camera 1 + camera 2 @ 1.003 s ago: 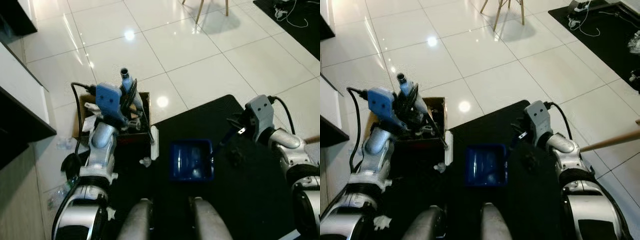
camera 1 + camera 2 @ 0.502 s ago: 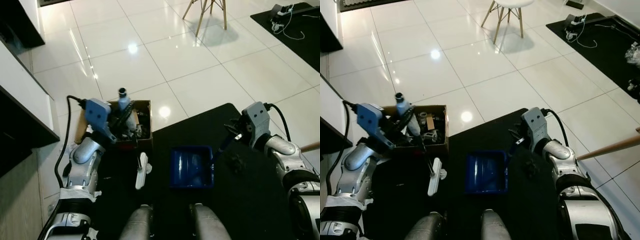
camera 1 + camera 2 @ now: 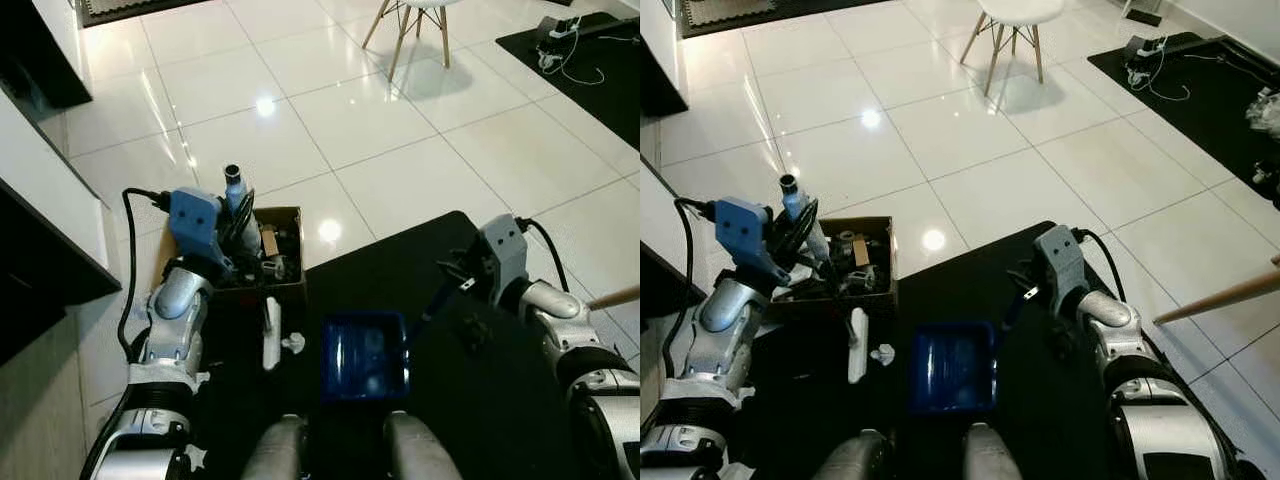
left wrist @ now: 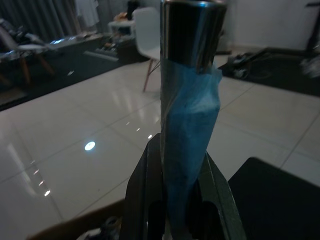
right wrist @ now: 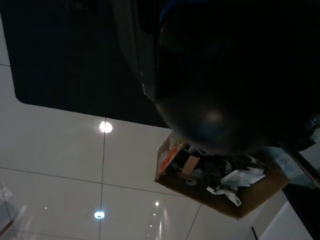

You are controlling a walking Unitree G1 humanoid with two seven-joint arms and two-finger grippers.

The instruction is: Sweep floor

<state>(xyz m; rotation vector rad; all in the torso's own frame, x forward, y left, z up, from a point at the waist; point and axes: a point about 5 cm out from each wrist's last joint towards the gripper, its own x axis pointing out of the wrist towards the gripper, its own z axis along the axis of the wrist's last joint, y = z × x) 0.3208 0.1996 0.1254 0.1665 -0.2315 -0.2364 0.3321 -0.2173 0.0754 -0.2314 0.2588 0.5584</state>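
My left gripper (image 3: pixel 241 216) is shut on a silver broom handle (image 4: pixel 189 100) wrapped in blue tape, held upright beside the cardboard box (image 3: pixel 287 243). The broom's white brush head (image 3: pixel 270 333) rests on the black mat (image 3: pixel 470 400) just in front of the box. A small white scrap (image 3: pixel 292 343) lies beside the brush. The blue dustpan (image 3: pixel 363 357) sits on the mat before my legs. Its dark handle runs up to my right gripper (image 3: pixel 452 281), which is shut on it. The right wrist view has the handle's dark rounded end (image 5: pixel 220 95) close up.
The cardboard box (image 3: pixel 855 262) holds assorted rubbish. A small dark object (image 3: pixel 473 329) lies on the mat by my right arm. A dark cabinet (image 3: pixel 40 270) stands at the left. A chair (image 3: pixel 415 20) stands far ahead on glossy white tiles, and a wooden stick (image 3: pixel 1225 296) enters at the right.
The camera has tilted and shifted. The brush head has moved from beside the box's corner down onto the mat, and the dustpan has slid a little left toward my legs.
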